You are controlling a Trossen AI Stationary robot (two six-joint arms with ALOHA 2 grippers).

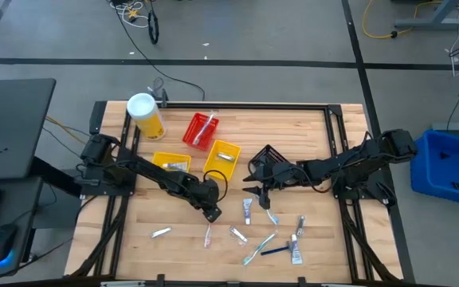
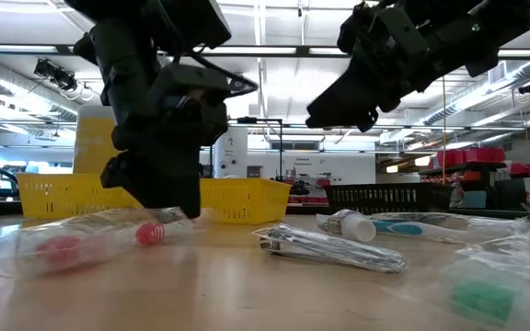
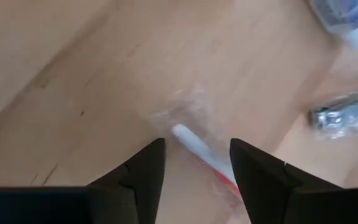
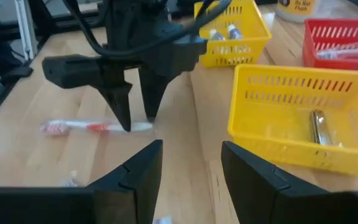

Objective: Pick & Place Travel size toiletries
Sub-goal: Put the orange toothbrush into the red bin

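Left tool (image 4: 135, 121) is standing fingers parted, straddling a wrapped pink toothbrush (image 4: 95, 127) lying flat on the table (image 1: 134, 219), just in front of the nearer yellow bin (image 4: 303, 121); likely lined up to pinch its handle. Right tool (image 1: 255, 191) is hovering open beside that bin, holding nothing.
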